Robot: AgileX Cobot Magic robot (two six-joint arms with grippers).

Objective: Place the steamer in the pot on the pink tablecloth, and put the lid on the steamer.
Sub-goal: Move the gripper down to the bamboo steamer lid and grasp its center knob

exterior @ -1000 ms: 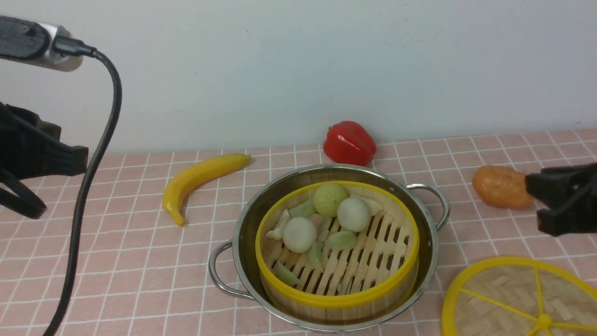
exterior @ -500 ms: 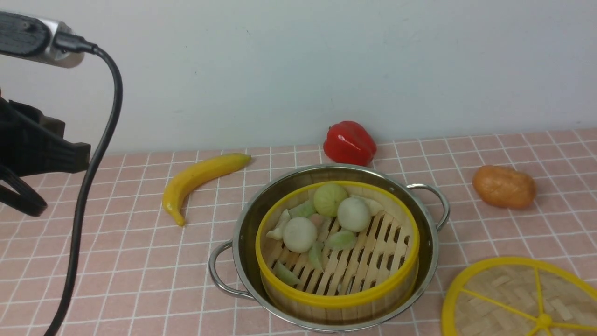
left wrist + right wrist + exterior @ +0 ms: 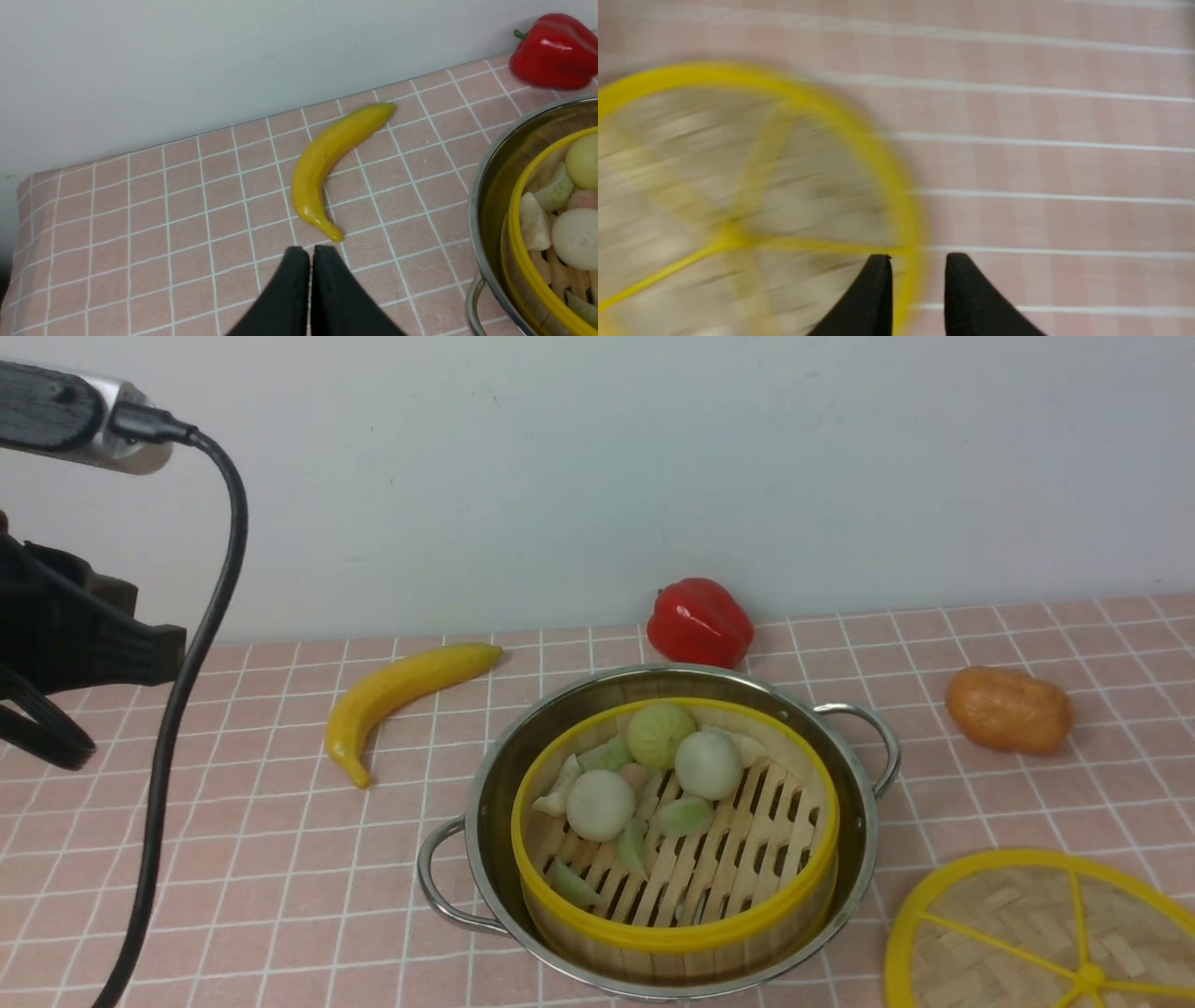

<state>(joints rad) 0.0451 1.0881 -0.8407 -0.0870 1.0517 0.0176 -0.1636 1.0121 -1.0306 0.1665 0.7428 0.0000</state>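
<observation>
The steamer (image 3: 674,933) sits inside the steel pot (image 3: 485,803) on the pink tablecloth (image 3: 261,859) and holds several buns and green pieces. It is uncovered. The lid (image 3: 1018,924) lies flat on the cloth to the right of the pot, cut off by the frame edge. My right gripper (image 3: 918,256) is out of the front view. In the blurred right wrist view it hangs over the lid (image 3: 738,186) with jaws apart above the yellow rim. My left gripper (image 3: 310,254) is shut and empty, over the cloth near the banana's tip. The left arm (image 3: 65,653) shows at the far left.
A yellow banana (image 3: 401,695) lies left of the pot, also in the left wrist view (image 3: 327,158). A red bell pepper (image 3: 700,621) stands behind the pot by the wall. An orange potato-like thing (image 3: 1008,709) lies at the right. A black cable (image 3: 187,691) hangs at the left.
My right gripper, a second ago beside the orange thing, has left the front view and now is over the lid. The left arm has barely shifted.
</observation>
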